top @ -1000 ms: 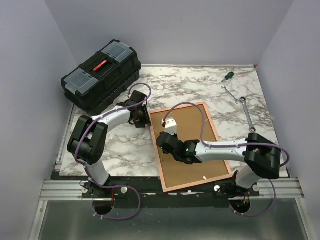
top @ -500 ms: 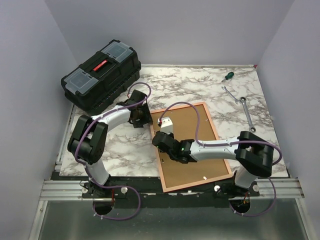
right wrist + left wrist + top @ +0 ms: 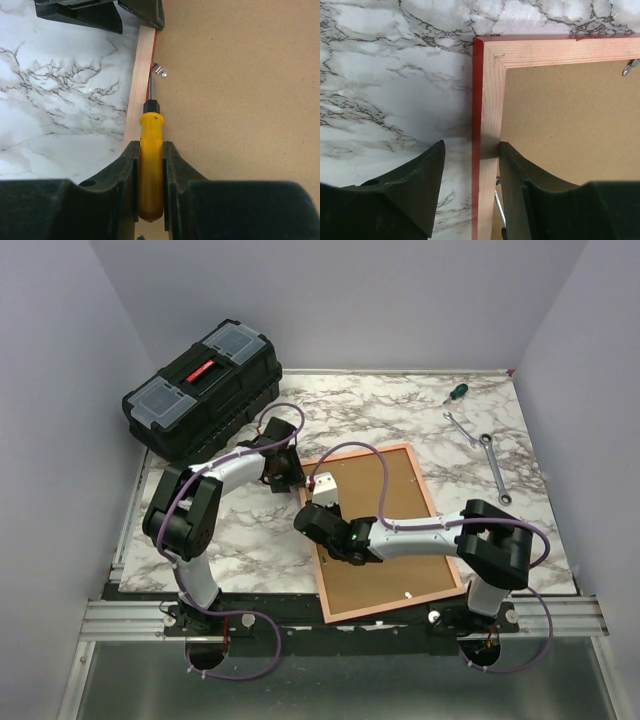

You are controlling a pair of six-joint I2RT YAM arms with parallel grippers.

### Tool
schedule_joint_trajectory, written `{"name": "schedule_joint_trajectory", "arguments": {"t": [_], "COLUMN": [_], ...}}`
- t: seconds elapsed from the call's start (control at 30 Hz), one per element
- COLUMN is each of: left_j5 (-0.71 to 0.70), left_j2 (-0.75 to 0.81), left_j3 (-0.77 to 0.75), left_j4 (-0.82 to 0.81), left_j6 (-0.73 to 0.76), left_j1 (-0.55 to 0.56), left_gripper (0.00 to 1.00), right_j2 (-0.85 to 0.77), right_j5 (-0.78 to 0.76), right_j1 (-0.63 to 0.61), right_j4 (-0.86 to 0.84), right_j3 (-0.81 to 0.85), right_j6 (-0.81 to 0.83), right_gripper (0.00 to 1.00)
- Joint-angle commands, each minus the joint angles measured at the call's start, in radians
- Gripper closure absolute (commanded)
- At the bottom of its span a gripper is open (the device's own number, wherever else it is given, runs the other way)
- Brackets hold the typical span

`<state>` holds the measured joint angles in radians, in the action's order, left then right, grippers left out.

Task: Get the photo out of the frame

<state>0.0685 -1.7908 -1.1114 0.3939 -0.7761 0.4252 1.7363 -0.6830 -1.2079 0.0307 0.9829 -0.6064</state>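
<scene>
While the left tool straddles the frame (jaws apart), the right tool grips a screwdriver.

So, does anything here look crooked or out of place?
The frame lies face down, brown backing board up, turned askew to the table, its near end poking past the table's front edge. Nothing looks spilled or broken.

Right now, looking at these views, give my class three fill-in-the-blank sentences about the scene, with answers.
The right gripper is shut on a screwdriver with a ____ handle. The frame lies with its backing board facing ____. The left gripper, straddling the frame's edge, is ____ (open or shut). Answers: yellow; up; open.
</scene>
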Motion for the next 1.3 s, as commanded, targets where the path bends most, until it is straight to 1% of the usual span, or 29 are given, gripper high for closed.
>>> {"name": "schedule_joint_trajectory", "arguments": {"t": [0.0, 0.1, 0.17, 0.33, 0.4, 0.47, 0.57, 0.63, 0.7, 0.73, 0.8, 0.9, 1.07, 1.13, 1.2, 1.27], "left_j5": [-0.015, -0.019, -0.023, -0.026, -0.027, -0.028, -0.032, -0.023, -0.011, -0.009, -0.014, -0.017, -0.017, -0.019, -0.028, -0.039], "left_j2": [-0.015, -0.010, -0.011, -0.009, -0.004, 0.010, 0.045, 0.062, 0.070, 0.067, 0.040, 0.002, -0.045, -0.050, -0.051, -0.044], "left_j3": [0.017, 0.034, 0.042, 0.055, 0.054, 0.044, 0.024, 0.008, -0.002, -0.008, -0.032, -0.058, -0.071, -0.063, -0.050, -0.031], "left_j4": [0.003, -0.002, -0.002, -0.010, -0.005, 0.007, 0.020, 0.029, 0.025, 0.028, 0.045, 0.053, 0.056, 0.048, 0.044, 0.035], "left_j6": [-0.003, -0.007, -0.006, -0.006, -0.004, 0.003, 0.022, 0.032, 0.043, 0.043, 0.044, 0.043, 0.044, 0.042, 0.039, 0.034], "left_j1": [-0.004, -0.005, -0.005, -0.005, -0.005, -0.005, -0.006, -0.005, -0.005, -0.005, -0.005, -0.005, -0.003, -0.003, -0.002, -0.002], "left_gripper": [0.56, 0.57, 0.57, 0.57, 0.57, 0.56, 0.51, 0.48, 0.41, 0.37, 0.34, 0.37, 0.40, 0.42, 0.47, 0.55], "right_j2": [0.039, 0.054, 0.048, 0.029, 0.014, -0.023, -0.125, -0.163, -0.146, -0.133, -0.130, -0.130, -0.078, -0.066, -0.050, -0.039], "right_j5": [-0.088, -0.148, -0.170, -0.122, -0.073, -0.018, 0.041, 0.121, 0.180, 0.202, 0.234, 0.237, 0.206, 0.208, 0.196, 0.161], "right_j1": [-0.001, -0.002, 0.003, 0.054, 0.075, 0.075, 0.075, 0.079, 0.082, 0.080, 0.078, 0.074, 0.067, 0.066, 0.064, 0.062], "right_j4": [0.027, 0.093, 0.107, 0.118, 0.078, 0.013, -0.044, -0.081, -0.034, 0.018, 0.008, -0.021, 0.043, 0.035, 0.041, 0.069], "right_j3": [0.050, 0.080, 0.083, 0.095, 0.091, 0.076, 0.027, 0.007, 0.036, 0.046, 0.031, 0.002, 0.036, 0.027, 0.026, 0.032], "right_j6": [-0.002, -0.050, -0.072, -0.119, -0.088, -0.023, 0.009, 0.055, 0.050, 0.036, 0.027, 0.029, 0.009, -0.001, -0.016, -0.039], "right_gripper": [1.00, 1.00, 1.00, 1.00, 1.00, 1.00, 1.00, 1.00, 1.00, 1.00, 1.00, 1.00, 1.00, 1.00, 1.00, 1.00]}}
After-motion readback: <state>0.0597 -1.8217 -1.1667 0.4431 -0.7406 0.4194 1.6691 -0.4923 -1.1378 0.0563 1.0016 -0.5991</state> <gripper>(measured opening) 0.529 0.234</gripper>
